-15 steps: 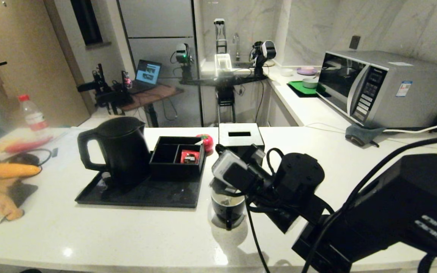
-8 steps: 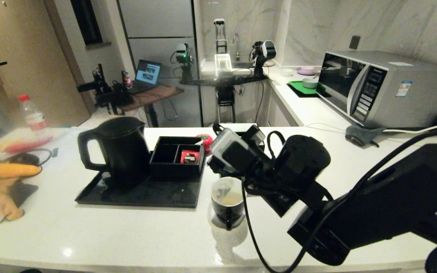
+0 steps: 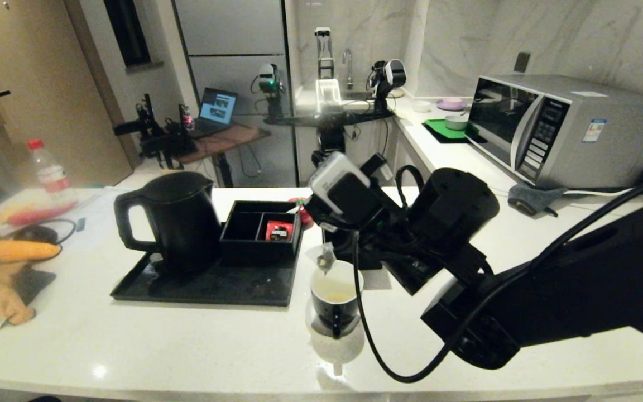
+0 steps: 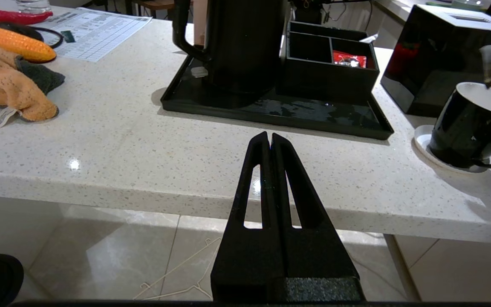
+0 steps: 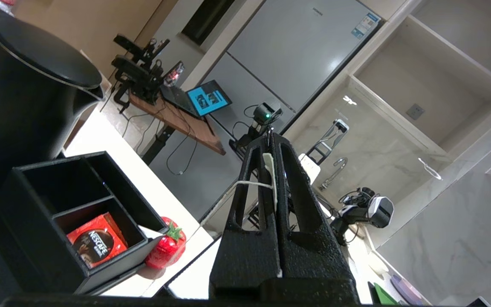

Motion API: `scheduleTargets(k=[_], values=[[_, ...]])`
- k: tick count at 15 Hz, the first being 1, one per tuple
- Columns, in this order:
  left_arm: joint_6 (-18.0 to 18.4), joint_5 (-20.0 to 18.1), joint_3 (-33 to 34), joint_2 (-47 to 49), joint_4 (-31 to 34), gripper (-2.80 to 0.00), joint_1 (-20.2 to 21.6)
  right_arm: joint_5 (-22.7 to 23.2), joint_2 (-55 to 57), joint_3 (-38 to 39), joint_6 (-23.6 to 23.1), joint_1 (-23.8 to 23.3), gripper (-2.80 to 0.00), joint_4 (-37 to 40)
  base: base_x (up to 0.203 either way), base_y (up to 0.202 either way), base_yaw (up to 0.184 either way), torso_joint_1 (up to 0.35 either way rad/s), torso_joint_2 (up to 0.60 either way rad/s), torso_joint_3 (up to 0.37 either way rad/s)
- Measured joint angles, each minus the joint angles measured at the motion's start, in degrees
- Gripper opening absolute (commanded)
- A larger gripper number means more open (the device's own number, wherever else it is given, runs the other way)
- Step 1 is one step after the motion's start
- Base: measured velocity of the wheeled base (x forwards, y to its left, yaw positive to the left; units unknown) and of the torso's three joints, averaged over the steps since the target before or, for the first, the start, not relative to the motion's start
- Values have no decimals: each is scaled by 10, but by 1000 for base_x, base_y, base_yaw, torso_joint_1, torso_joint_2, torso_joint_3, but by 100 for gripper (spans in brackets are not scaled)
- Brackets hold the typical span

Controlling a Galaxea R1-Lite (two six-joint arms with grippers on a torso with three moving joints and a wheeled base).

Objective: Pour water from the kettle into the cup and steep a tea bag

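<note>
Right gripper (image 5: 272, 147) clamped on the paper tag and string, dangling tea bag (image 3: 325, 258) just above cup (image 3: 335, 301), probably for dunking into yellowish water (image 3: 335, 294); left gripper (image 4: 269, 138) shut, parked above the counter top.

Counted on the counter: 1 kettle (image 3: 173, 220), 1 cup (image 3: 335, 298), 1 tea bag (image 3: 325, 259), 1 tray (image 3: 210, 287), 1 organizer box (image 3: 260, 231) with 1 red packet (image 3: 279, 230), 1 tissue box (image 4: 437, 55), 1 strawberry ornament (image 5: 166, 249), 1 microwave (image 3: 567, 131), 1 water bottle (image 3: 48, 167), 1 corn cob (image 3: 20, 251), 1 orange cloth (image 3: 0, 293). 2 grippers: left (image 4: 270, 137), right (image 5: 271, 138).
</note>
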Motion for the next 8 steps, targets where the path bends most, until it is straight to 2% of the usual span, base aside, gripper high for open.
scheduleTargets(k=[8], values=[[0, 0, 0, -1, 0, -280, 0, -1, 3, 71, 11, -12, -280, -58, 0, 0, 0, 0, 0, 0]])
